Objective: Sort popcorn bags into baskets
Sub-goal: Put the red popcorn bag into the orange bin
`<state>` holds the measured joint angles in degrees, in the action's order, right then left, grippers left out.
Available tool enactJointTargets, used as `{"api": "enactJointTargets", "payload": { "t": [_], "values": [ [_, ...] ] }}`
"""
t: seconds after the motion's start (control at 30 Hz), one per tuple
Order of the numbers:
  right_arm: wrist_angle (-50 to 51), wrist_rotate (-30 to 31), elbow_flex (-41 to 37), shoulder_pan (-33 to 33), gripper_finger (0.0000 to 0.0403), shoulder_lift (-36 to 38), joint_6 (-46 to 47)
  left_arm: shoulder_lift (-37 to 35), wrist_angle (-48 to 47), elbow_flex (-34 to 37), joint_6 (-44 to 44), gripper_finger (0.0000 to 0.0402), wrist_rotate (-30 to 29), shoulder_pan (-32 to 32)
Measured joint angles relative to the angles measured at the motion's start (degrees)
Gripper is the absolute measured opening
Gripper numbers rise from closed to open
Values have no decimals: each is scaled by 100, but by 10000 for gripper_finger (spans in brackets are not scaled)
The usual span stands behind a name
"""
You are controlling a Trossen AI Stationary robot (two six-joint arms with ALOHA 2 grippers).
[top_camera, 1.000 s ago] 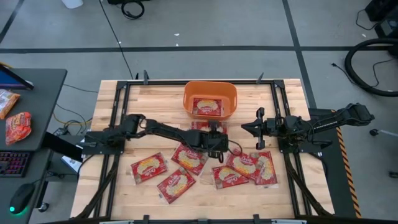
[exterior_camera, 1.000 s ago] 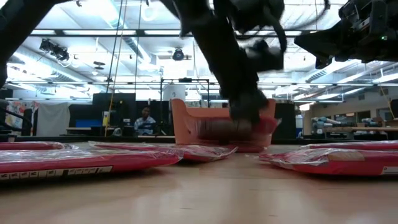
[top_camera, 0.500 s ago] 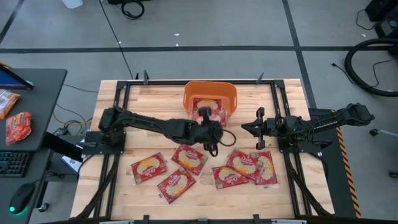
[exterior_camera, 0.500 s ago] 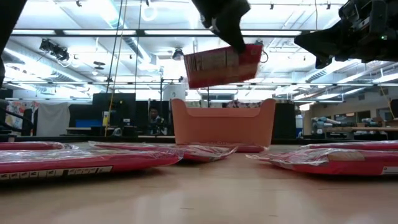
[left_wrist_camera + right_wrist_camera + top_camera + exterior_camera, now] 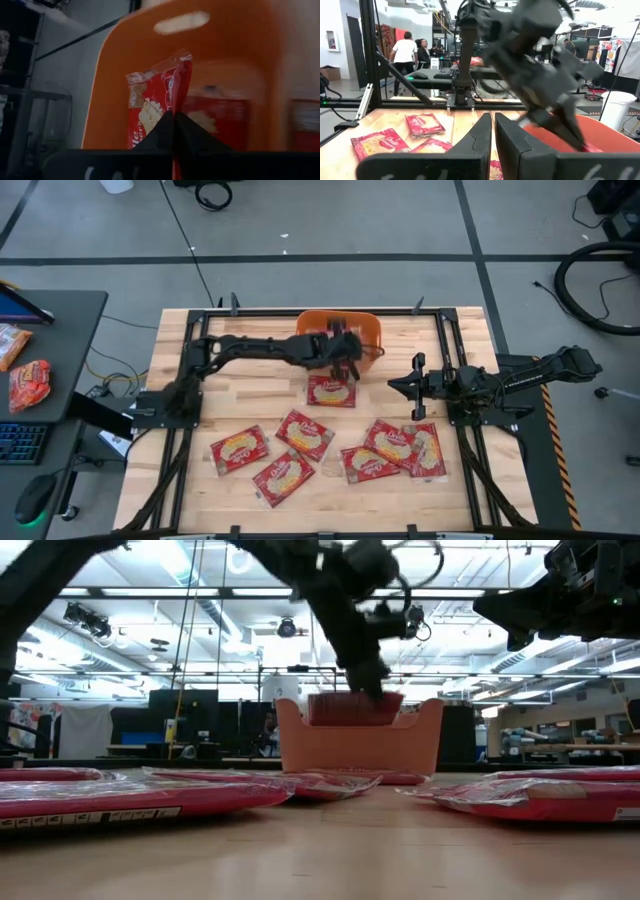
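From the high view, my left gripper (image 5: 340, 346) is reaching over the near rim of the orange tub (image 5: 370, 330), pinched shut on a popcorn bag that its own arm mostly hides here; the drop zone lies directly below and slightly beyond the fingers, so the coming move turns on releasing with the bag fully inside the walls. A second bag (image 5: 331, 391) lies flat on the table just in front of the tub, and the rest are scattered nearer me. The left arm is plainly the one at the tub; the right gripper (image 5: 393, 385) waits off to the side above the table, its fingers drawn narrow on nothing. In the low view, the held bag (image 5: 354, 708) hangs at rim height, its long axis running level along the tub's width, its lower part below the rim line. Half a second ago it was well above the rim and tilted; a second ago it sat low in front of the tub, so I have carried it up, over and down. The left wrist view shows the bag (image 5: 160, 107) clamped between my fingers, edge-on, with the tub's wall and handle slot beyond it and another red bag lying on the tub floor. In the right wrist view, that arm's fingers sit nearly together, looking toward the left arm over the tub.
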<state>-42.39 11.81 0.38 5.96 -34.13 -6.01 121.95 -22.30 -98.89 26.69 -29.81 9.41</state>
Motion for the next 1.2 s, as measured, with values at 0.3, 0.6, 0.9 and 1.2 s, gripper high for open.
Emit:
{"api": "enactJointTargets", "payload": {
  "t": [0.3, 0.6, 0.9, 1.2],
  "values": [
    [96, 0, 0, -2, 27, 0, -18, 169, -540, -11, -431, 128, -1, 97],
    [74, 2, 0, 0, 27, 0, -3, -18, -1064, -12, -817, 187, 525, -1250],
    [48, 3, 0, 0, 27, 0, 106, 411, -1435, -2, -1786, 205, 61, -1938],
    [48, 2, 0, 0, 27, 0, 91, 945, -2093, 4, -2425, 205, -560, -1987]
  ]
}}
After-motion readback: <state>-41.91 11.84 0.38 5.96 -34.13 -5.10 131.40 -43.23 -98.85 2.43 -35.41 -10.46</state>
